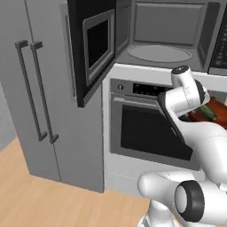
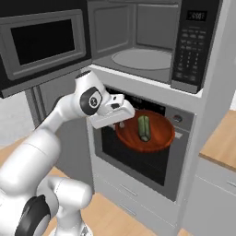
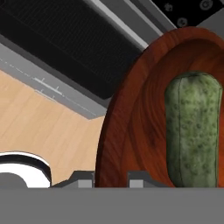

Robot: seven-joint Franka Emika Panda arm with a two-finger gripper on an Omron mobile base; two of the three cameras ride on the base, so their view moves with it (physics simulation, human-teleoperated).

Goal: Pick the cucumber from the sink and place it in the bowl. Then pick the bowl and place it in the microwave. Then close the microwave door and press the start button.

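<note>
Closest to the hand camera, the reddish-brown bowl (image 3: 131,127) curves up the right half of that view, with the cucumber (image 3: 192,129) lying inside it at the right, lengthwise up the frame. Two small grey fingertips (image 3: 140,178) show at the bottom edge, either side of the bowl's rim, so the gripper (image 3: 111,180) is clamped shut on that rim. Pale wood floor (image 3: 48,127) spreads across the lower left there, and the dark oven door glass (image 3: 65,48) crosses the upper left.

From the right base view, the bowl (image 2: 152,138) hangs in the air at the centre of the frame, in front of the oven (image 2: 138,156), held level by the gripper (image 2: 120,123) at its left edge. The green cucumber (image 2: 144,127) rests in the middle of the bowl. Above, the microwave (image 2: 138,46) stands with its grey cavity exposed and a pale round turntable (image 2: 140,59) on its floor; the button panel (image 2: 190,46) sits at the upper right. The microwave door (image 2: 44,44) is swung wide to the upper left.

From the left base view, the white arm covers most of the bowl (image 1: 213,111) at the right edge, below the microwave cavity (image 1: 164,35), and the microwave door (image 1: 95,44) juts toward the viewer at upper centre. Tall grey cabinet doors (image 1: 40,88) with bar handles fill the left side
</note>
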